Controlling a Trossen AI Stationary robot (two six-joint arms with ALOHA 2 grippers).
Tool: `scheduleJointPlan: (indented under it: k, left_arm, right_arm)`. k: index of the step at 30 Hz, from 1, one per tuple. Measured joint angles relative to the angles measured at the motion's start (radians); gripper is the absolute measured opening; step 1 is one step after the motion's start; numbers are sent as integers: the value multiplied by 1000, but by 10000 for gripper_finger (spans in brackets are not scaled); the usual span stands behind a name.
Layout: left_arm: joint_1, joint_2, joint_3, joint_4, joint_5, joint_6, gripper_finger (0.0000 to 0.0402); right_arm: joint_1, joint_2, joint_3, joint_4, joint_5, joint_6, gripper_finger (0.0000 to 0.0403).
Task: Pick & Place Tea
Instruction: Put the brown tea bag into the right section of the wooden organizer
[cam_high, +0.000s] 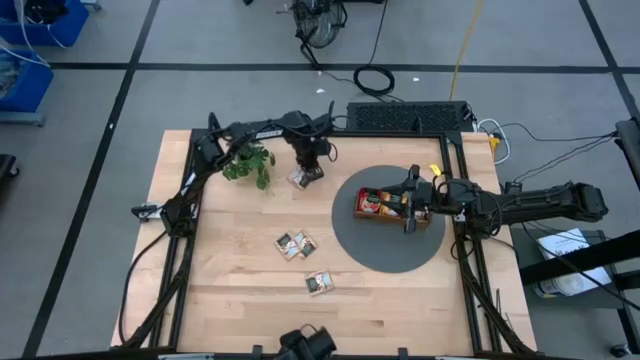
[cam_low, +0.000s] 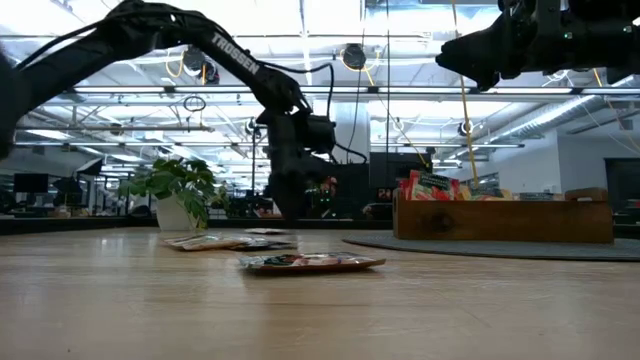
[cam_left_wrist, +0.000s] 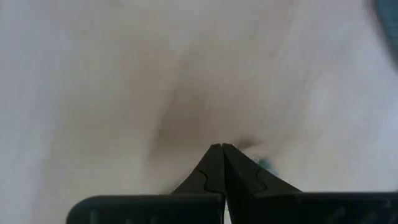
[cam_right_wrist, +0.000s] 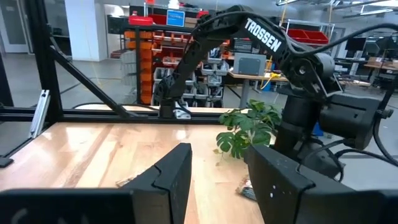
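Observation:
Flat tea sachets lie on the wooden table: a small cluster (cam_high: 296, 244) and one nearer the front edge (cam_high: 320, 283) (cam_low: 310, 263). Another sachet (cam_high: 302, 179) sits just under my left gripper (cam_high: 310, 170) (cam_left_wrist: 222, 146), which points down and is shut. More sachets (cam_high: 378, 203) (cam_low: 430, 188) stand on edge in the brown wooden tray (cam_high: 362, 213) (cam_low: 500, 222). My right gripper (cam_high: 405, 203) (cam_right_wrist: 217, 168) hovers level above the tray, open, with nothing between its fingers. My left gripper moves low over the table at the sachet near the plant. A sliver of teal (cam_left_wrist: 264, 165) shows beside one shut fingertip. The picture is smeared, so I cannot tell whether the fingers pinch the sachet or only move over it.
A small leafy plant (cam_high: 250, 163) (cam_right_wrist: 249, 127) stands just left of my left gripper. The tray rests on a round grey mat (cam_high: 385, 250) at the table's right. Black frame bars run along the table's sides and far edge. Bare wood lies at the near left.

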Motion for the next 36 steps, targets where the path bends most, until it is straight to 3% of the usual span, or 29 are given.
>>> scheduleJointPlan:
  k: [10,14,17,27,32,36]
  left_arm:
    - [27,7,-24,-91,4,-79,0]
    - [14,36,-56,-142,91,-53,0]
    - [-18,39,-56,-155,37,-38,0]
    - [-139,51,-82,-304,254,26,0]
    - [-247,30,-84,-321,170,132,0]
    - [-344,-66,-84,-309,86,177,0]
  right_arm:
    - [0,0,0,4,0,-1,141]
    - [0,0,0,4,0,3,141]
    - [0,0,0,4,0,3,141]
    - [0,-1,0,4,0,-2,141]
    - [0,-1,0,1,0,-9,141]
    - [0,-1,0,1,0,-11,141]
